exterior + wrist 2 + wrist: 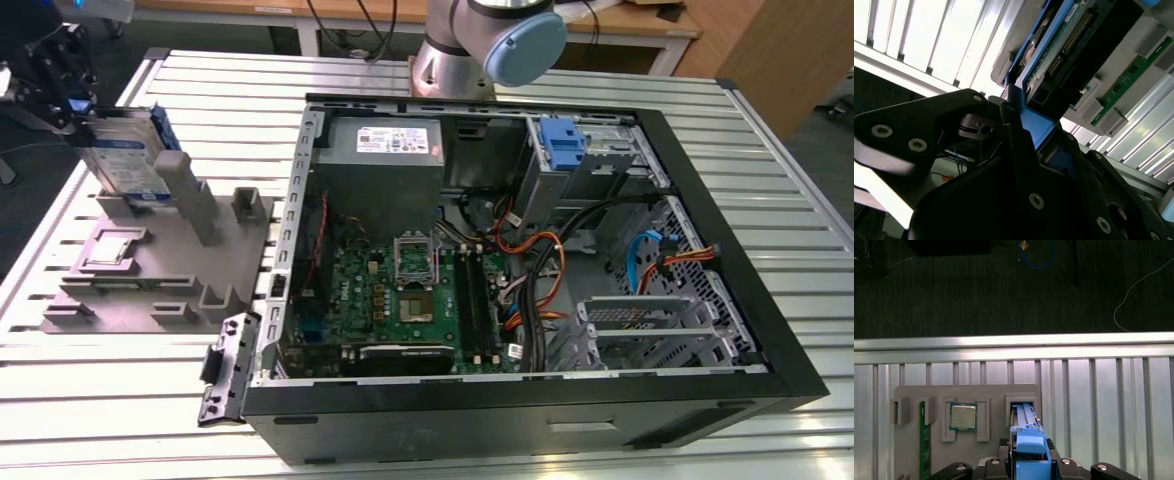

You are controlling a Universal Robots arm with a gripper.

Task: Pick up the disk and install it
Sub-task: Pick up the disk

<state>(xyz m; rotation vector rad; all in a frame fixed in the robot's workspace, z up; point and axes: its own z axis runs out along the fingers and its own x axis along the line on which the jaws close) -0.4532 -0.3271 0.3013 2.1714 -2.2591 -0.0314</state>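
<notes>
Slatted metal bench [120,400] carried everything, with dark floor beyond its edge in the first wrist view. At the exterior view's far left the hand [67,108] was closed on the disk [123,160]. The disk stood on edge, leaning slightly, in or just above a slot of the grey fixture [147,290]; whether its lower edge was clear of the slot I could not tell.

In the second wrist view a black finger [1013,127] pressed against the disk's blue edging [1036,127], so the hold looked to be on plastic rather than on the metal body. That was the first hazard, in my judgement: a narrow pinch on a flexible rim could let the disk twist or slide out. A lift that was not straight could also jam it against the slot walls and drag the fixture. That would disturb the processor chip [963,416] and the memory stick [924,450] parked near the slot.

Further right lay the open computer case [534,420], well apart from the disk. Its near wall stood between the two, so a low carry could strike it. Inside, the power-supply box [387,140] sat at the back and a bare blue bracket [561,145] occupied one bay. Loose cables [534,275] draped near the drive cage [638,325]. A corner could snag them, or the disk could enter a bay skewed and bind.
</notes>
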